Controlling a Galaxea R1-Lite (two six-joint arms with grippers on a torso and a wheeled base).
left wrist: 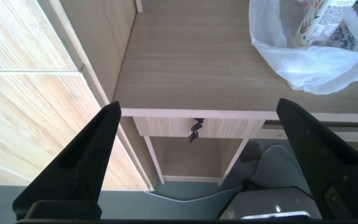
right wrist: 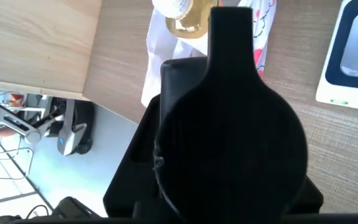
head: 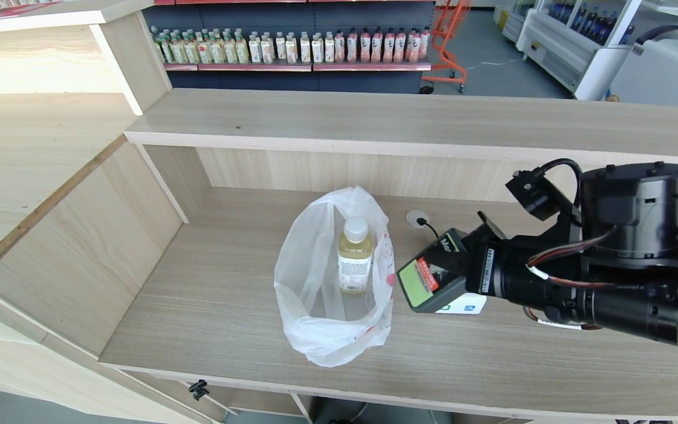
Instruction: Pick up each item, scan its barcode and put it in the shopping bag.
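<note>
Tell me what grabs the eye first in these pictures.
A white shopping bag stands open in the middle of the counter with a bottle upright inside. Beside it, on the robot's right, the right gripper holds a dark package close to the bag. The left gripper hangs open before the counter's front edge.

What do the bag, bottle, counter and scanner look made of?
Bag: thin plastic film, translucent white, crinkled.
Bottle: probably clear plastic, pale drink showing through, white cap.
Counter: wood-grain board, matte, likely laminate.
Scanner: white hard-plastic casing, apparently.
</note>
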